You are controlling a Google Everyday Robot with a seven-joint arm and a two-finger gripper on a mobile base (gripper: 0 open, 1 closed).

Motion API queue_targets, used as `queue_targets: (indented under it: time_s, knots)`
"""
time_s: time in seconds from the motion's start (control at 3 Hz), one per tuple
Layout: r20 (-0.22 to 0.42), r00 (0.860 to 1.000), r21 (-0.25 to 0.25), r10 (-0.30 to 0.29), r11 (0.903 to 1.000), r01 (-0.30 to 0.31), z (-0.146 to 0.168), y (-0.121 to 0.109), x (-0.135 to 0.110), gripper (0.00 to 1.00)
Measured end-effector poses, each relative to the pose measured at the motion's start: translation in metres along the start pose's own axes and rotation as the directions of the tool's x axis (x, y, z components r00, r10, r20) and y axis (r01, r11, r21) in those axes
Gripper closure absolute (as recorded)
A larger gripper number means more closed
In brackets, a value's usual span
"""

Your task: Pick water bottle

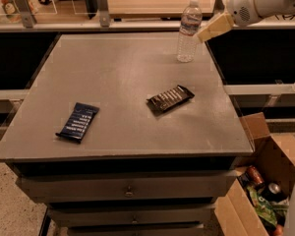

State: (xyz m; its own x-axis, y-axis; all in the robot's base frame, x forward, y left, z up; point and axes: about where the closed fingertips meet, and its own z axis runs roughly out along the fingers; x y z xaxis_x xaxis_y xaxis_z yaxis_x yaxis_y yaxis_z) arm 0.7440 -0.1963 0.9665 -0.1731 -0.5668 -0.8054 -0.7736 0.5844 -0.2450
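Observation:
The water bottle (188, 31) is clear with ribbed sides, a white cap and a pale label band. It stands upright near the far right corner of the grey table (118, 77). My gripper (209, 31) reaches in from the upper right on a white arm. Its tan fingertip sits just to the right of the bottle at label height, close to it. I cannot tell whether it touches the bottle.
A black snack bar (170, 98) lies right of the table's middle. A dark blue snack packet (78, 122) lies at the front left. An open cardboard box (265, 181) with cans and packets stands on the floor at the right. A rail and counter run behind the table.

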Motion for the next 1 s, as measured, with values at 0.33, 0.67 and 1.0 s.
queue_targets:
  time_s: [0.33,0.67,1.0]
  knots:
    - [0.051,0.999,0.002,0.016,0.9999,-0.016,0.018,-0.002,-0.001,0.0]
    - [0.109,0.992,-0.017,0.066,0.9978,-0.065,0.043,-0.003,0.004,0.0]
    - [0.156,0.981,-0.042,0.116,0.993,-0.11,0.066,-0.002,0.011,0.0]
